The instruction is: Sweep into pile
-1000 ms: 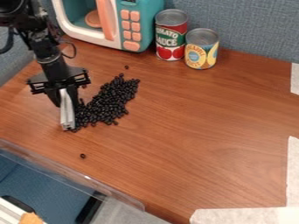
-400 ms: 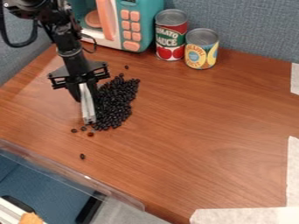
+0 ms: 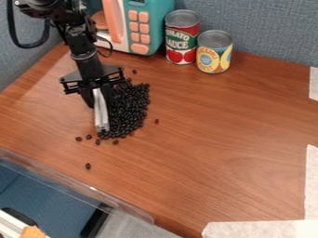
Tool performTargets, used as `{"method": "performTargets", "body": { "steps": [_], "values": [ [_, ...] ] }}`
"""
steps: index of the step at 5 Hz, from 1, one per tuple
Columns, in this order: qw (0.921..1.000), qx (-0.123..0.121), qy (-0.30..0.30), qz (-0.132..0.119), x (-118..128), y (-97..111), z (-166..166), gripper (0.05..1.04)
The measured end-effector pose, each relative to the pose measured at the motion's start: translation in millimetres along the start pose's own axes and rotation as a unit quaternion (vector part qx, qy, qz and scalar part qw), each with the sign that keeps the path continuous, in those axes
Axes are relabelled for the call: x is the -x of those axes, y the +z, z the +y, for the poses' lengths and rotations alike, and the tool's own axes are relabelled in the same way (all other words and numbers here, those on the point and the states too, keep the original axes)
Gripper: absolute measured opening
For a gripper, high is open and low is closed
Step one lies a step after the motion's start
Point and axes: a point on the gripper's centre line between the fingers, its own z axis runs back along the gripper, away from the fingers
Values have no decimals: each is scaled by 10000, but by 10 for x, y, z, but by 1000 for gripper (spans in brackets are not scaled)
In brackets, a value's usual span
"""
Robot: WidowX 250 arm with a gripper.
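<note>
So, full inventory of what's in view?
bean pile: one, black, beside the tool
stray beans: several, dark, scattered around the pile
toy microwave: one, teal and white with orange buttons, back left
cans: two, one red, one yellow, right of microwave
table: one, brown wood
pale tape: pieces, white, right and bottom edges
clear rim: one, transparent, lower left
partition: blue-grey, behind table
arm: one, black, upper left
tool: one, black with pale strip, left of pile
</note>
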Motion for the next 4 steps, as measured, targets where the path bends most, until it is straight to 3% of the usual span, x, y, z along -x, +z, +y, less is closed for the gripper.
{"method": "performTargets", "body": {
  "steps": [1, 2, 3, 4],
  "values": [
    [9997, -175, -125, -143, -34, 246, 111, 367],
    [9980, -199, -561, -228, -91, 382, 381, 367],
    [9849, 233, -1634, -519, -185, 419, 692, 367],
    [9667, 348, -2498, -437, -186, 284, 1033, 367]
  ]
}}
